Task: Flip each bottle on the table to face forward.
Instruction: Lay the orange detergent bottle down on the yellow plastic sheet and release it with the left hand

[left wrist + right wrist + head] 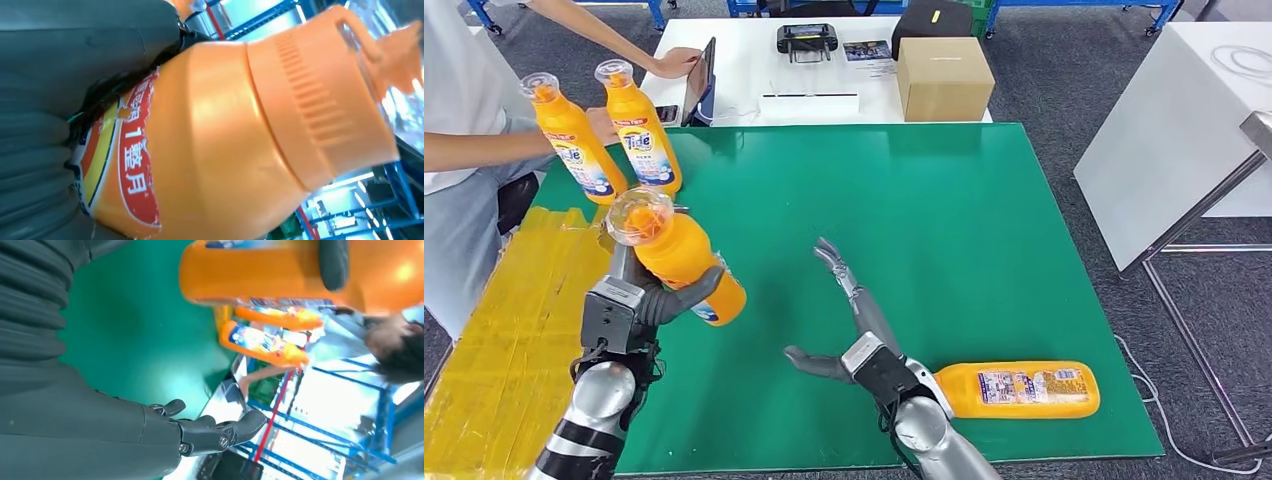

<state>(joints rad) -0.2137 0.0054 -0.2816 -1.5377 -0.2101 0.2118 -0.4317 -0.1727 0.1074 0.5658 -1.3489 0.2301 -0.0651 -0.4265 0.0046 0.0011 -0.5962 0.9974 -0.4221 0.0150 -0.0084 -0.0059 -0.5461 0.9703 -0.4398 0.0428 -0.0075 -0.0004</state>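
2 Tide bottles (609,130) upright; left robot hand (639,300) clamps raised bottle (679,258), red label in wrist view; right robot hand (849,320) splayed, empty.

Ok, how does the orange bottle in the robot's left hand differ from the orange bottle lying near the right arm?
The orange plastic bottle with a clear cap is gripped by the left hand and lifted, tilted, cap towards the camera. The orange plastic bottle lying flat rests on its side on the green table mat, untouched, beside the open right hand. The lying one shows a small-print label; the held one's label is mostly hidden. Both look the same kind.
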